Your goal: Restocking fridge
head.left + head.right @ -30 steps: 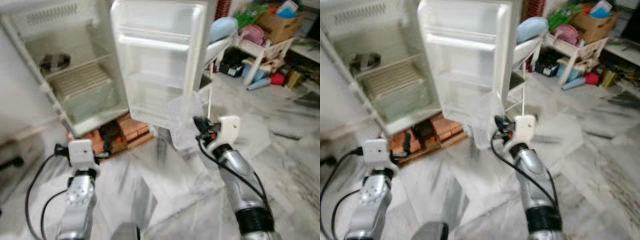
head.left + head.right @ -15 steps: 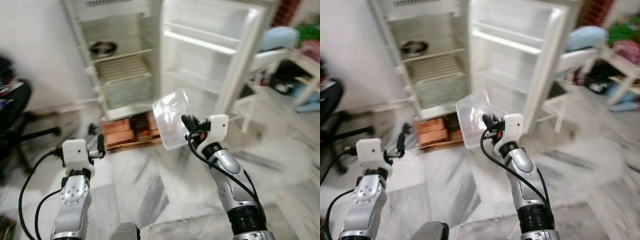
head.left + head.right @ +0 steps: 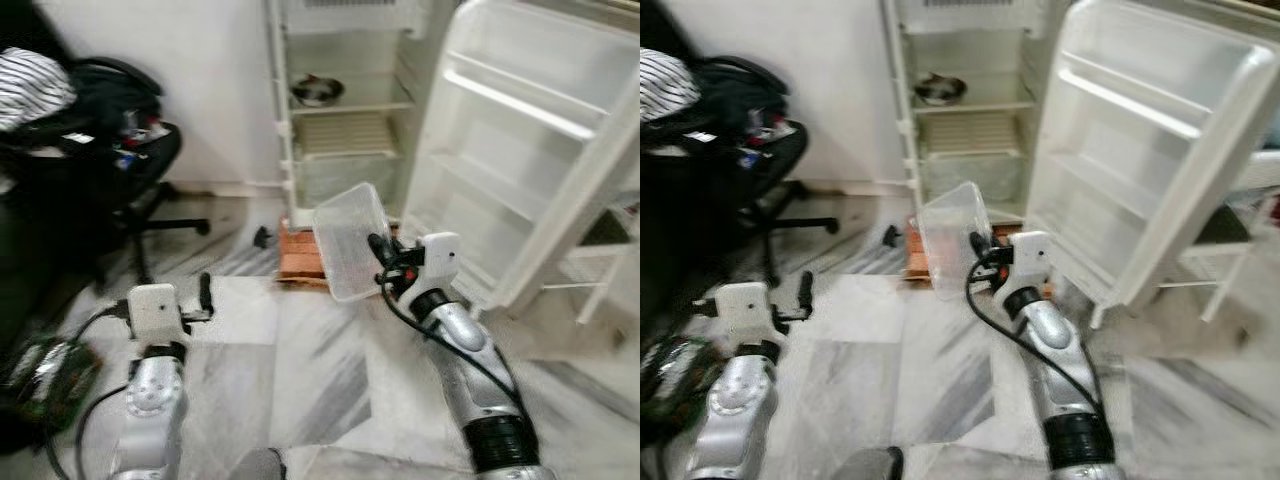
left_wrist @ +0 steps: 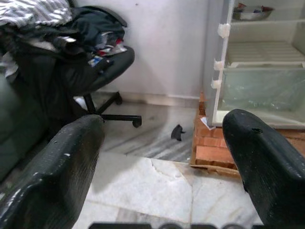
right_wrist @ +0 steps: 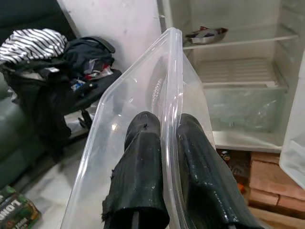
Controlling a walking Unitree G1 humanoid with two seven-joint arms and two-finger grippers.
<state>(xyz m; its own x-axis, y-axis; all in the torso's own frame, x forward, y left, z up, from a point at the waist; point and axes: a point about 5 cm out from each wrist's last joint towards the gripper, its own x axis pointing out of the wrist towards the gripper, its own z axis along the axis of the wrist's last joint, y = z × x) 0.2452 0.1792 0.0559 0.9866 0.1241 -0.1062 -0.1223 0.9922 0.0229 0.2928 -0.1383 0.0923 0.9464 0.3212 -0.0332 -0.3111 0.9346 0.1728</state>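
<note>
My right gripper (image 3: pixel 376 250) is shut on the rim of a clear plastic container (image 3: pixel 348 243), held up in front of the open fridge (image 3: pixel 345 110). The right wrist view has both black fingers (image 5: pixel 143 167) pinching the container's wall (image 5: pixel 143 109), one inside and one outside. The fridge stands with its door (image 3: pixel 530 170) swung wide to the right; a metal bowl (image 3: pixel 317 91) sits on its upper shelf. My left gripper (image 3: pixel 205 295) is low at the left, open with nothing between its fingers (image 4: pixel 71 157).
A black office chair (image 3: pixel 120 160) piled with clothes stands to the left. Red bricks (image 3: pixel 298 255) prop up the fridge base. A small dark object (image 3: pixel 262 237) lies on the marble floor by the bricks. A green box (image 3: pixel 45 375) lies at lower left.
The whole view has swung left, bringing the chair into sight and moving the fridge to the right. The container stays in my right gripper.
</note>
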